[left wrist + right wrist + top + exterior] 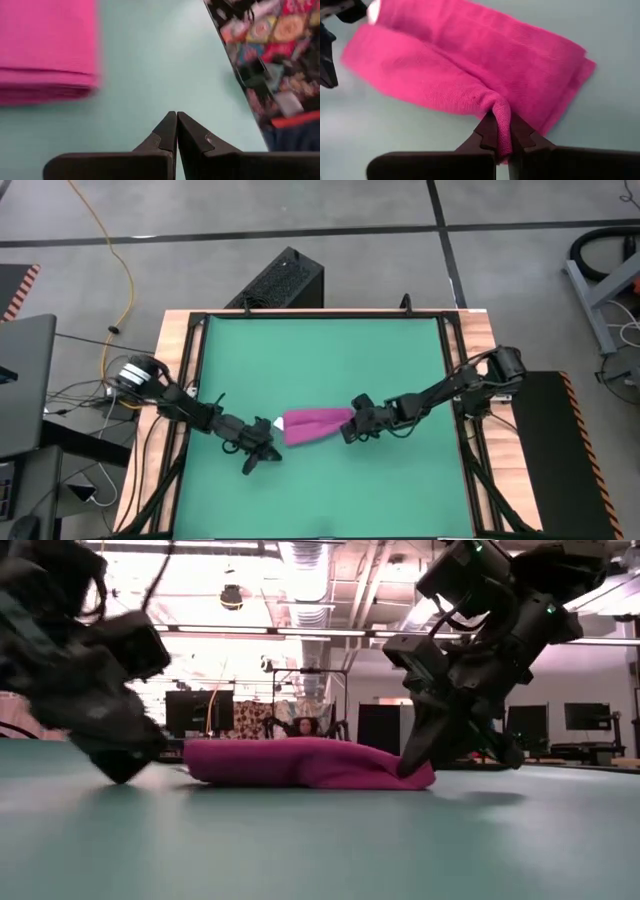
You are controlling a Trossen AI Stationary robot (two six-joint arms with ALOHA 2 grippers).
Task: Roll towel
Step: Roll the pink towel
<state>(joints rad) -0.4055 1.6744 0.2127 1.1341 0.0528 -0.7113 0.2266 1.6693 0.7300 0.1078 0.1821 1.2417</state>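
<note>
The magenta towel (318, 425) lies folded in several layers on the green table, at about its middle. Its small white tag (277, 422) sticks out at the left end. The towel also shows in the low view (300, 762) as a flat, thick bundle. My right gripper (502, 131) is at the towel's right end, shut on the cloth. My left gripper (176, 120) is shut and empty. It stands just left of and nearer than the towel's left end (47, 45), low over the table (262, 455). My right gripper pinches a raised ridge of cloth (501, 107) between its two fingers, at the towel's right end. The fingers (415, 760) slant down from the table's right. The cloth bunches into a fold between the fingers. The rest of the towel lies flat on the table.
A wooden frame (180, 360) with dark rails borders the green mat (320, 360). A black box (280, 280) stands beyond the far edge. Cables and a laptop lie off the left side. In the low view a person (303, 726) sits far behind the table.
</note>
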